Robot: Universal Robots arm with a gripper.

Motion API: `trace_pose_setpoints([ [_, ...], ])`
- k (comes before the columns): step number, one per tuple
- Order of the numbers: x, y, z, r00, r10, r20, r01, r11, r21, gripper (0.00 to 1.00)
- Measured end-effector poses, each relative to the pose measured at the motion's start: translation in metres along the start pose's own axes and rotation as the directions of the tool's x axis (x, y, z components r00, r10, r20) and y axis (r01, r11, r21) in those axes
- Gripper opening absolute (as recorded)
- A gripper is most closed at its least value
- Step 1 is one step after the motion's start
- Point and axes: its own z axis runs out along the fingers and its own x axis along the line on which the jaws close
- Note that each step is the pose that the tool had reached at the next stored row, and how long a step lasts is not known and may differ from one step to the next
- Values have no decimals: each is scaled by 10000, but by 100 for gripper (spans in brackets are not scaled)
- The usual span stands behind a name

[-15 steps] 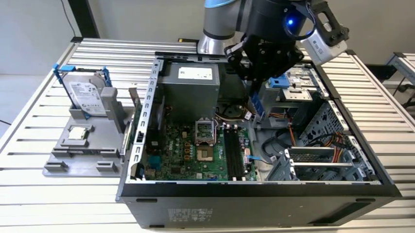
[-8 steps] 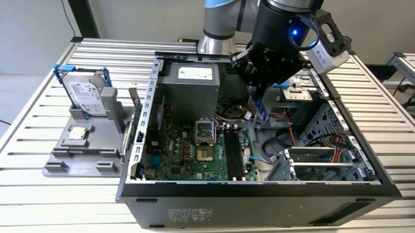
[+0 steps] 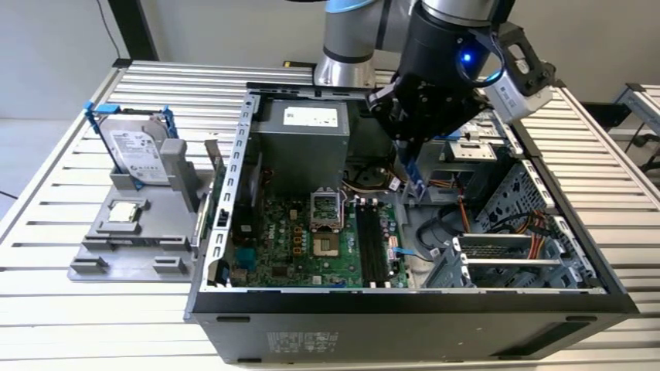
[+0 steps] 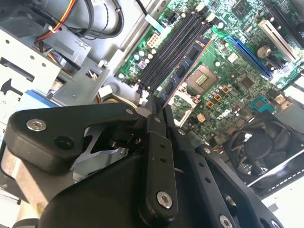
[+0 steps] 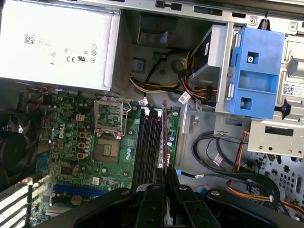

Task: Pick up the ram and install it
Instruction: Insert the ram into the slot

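Ext. cam: high, off near side of PC case [image 3: 413, 303], angled down, mid-range; whole case + table [image 3: 62, 309] in frame. Both wrist views: close, looking down past gripper [image 4: 159, 102] [image 5: 164, 176] w/ clamped ram [image 4: 183, 71] [image 5: 164, 137] in foregnd; second more oblique. Shared by all 3: motherboard [image 3: 299, 239] [image 4: 228, 80] [image 5: 71, 152], mem slots [image 3: 369, 239] [image 4: 166, 52] [image 5: 147, 142].

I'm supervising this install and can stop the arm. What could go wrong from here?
The ram, clamped edge-on in the gripper, hangs over the memory slots; if it is off a slot's line, pressing may strain stick or motherboard. Loose cables beside the slots might snag the gripper.
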Motion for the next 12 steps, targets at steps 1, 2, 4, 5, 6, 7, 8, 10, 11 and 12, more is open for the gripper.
trace_pose_setpoints([
  [1, 0, 0, 5, 10000, 0, 0, 0, 10000, -1, 0],
  [2, 0, 0, 10, 10000, 0, 0, 0, 10000, 0, 0],
  [4, 0, 0, 13, 10000, 0, 0, 0, 10000, 1, 0],
  [5, 0, 0, 13, 10000, 1, 0, -1, 10000, 1, 0],
  [6, 0, 0, 13, 10000, 1, 0, -1, 10000, 1, 0],
  [7, 0, 0, 13, 10000, 1, 0, -1, 10000, 1, 0],
  [8, 0, 0, 15, 10000, 15, -1, -15, 10000, 1, 0],
  [10, 0, 1, 47, 9999, 165, 3, -165, 9999, 13, 0],
  [11, 0, 2, 63, 9997, 252, 4, -252, 9997, 16, 0],
  [12, 0, 1, 82, 9994, 351, 7, -351, 9994, 16, 0],
])
